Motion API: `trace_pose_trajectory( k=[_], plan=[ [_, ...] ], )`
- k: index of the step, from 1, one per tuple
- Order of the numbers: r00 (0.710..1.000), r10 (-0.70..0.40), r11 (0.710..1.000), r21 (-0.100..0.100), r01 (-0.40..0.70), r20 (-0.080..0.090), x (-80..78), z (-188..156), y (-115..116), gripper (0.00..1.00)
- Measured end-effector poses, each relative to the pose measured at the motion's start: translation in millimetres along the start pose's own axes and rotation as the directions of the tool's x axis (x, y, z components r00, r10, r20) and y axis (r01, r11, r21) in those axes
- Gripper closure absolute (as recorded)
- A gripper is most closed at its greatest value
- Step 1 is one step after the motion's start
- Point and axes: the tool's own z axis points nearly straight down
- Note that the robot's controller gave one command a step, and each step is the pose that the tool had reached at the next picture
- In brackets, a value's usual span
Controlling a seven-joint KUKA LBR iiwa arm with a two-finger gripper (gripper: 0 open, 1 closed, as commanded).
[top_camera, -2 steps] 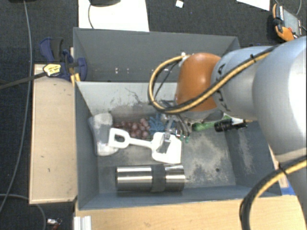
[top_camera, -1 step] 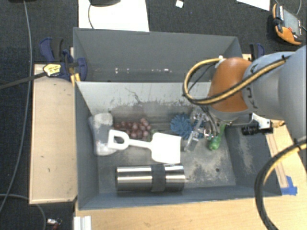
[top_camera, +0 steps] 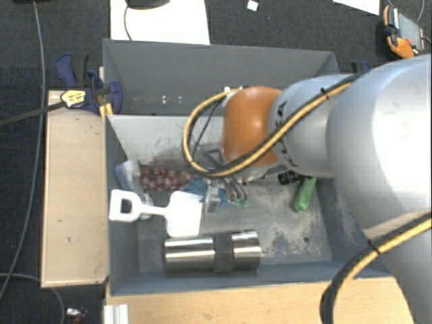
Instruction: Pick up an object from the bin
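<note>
White plastic scoop [top_camera: 179,216] lies at the left side of the grey metal bin [top_camera: 202,79], just at nine o'clock of your tool [top_camera: 226,196]. I cannot tell if the tool is apart or together. Catch only the rim and the scoop may skid onto the steel cylinder [top_camera: 212,252] at six o'clock.

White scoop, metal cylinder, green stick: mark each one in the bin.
white scoop [top_camera: 182,216]: camera view, on its broad blade.
metal cylinder [top_camera: 190,254]: camera view, on its left half.
green stick [top_camera: 304,194]: camera view, on its middle.
</note>
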Motion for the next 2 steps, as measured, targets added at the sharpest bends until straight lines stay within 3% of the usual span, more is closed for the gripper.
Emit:
trace_pose_trajectory(
  k=[1,2],
  plan=[
    [0.999,-0.047,0.999,-0.005,0.047,-0.003,6.0,0.5,27.2,1.0],
    [0.999,-0.043,0.999,-0.004,0.043,-0.005,6.3,-7.3,25.0,1.0]
  ],
)
